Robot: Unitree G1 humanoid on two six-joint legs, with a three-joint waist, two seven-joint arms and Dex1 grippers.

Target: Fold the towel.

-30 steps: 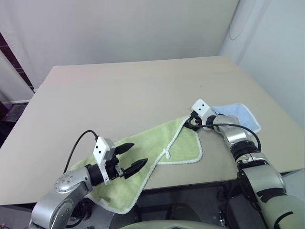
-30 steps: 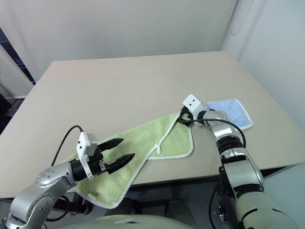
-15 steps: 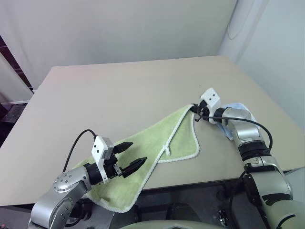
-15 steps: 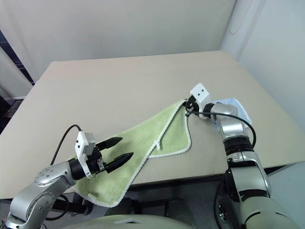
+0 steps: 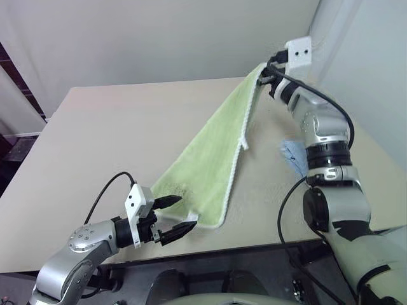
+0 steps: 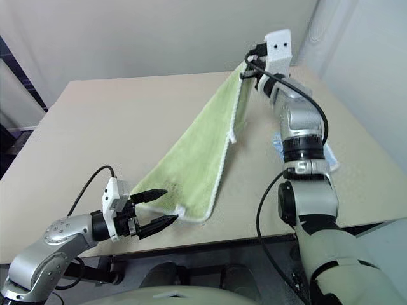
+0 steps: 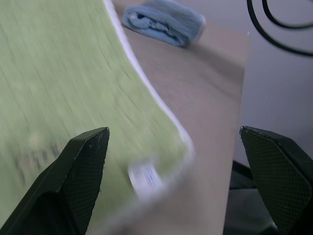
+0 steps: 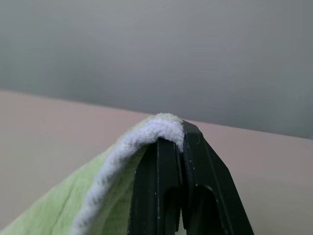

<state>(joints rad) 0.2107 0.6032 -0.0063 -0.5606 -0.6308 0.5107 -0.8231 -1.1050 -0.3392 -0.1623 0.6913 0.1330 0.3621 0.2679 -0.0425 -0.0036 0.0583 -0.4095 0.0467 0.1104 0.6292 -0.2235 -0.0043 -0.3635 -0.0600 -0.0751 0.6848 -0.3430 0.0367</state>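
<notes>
Left claw (image 5: 177, 218) at near edge of worktop (image 5: 114, 133), fingers spread wide, nothing between them; tips level with the towel's lowest corner, just beside it, contact not certain. Towel (image 5: 210, 155): light green terry, white corded edging along the visible sides. It hangs as a long stretched triangle, low end resting on the worktop near the front edge, upper corner raised well above the surface at the far right. Lower corner rounded, with a small white tag (image 7: 144, 177) sewn just inside the edging; faint dark marks (image 7: 36, 159) sit on the pile near it, too blurred to read. Surface nap looks even, a few shallow creases running lengthways toward the raised corner. Small white loop (image 5: 242, 142) dangles off the right-hand edging partway up. Light blue cloth (image 7: 164, 20) lies folded on the worktop to the right, partly behind the right forearm, apart from the towel. Right claw (image 8: 178, 142) held high and far, fingers pressed together on the towel's top corner; the white cord bunches over the fingertips (image 8: 164, 147), green pile falling away below.
</notes>
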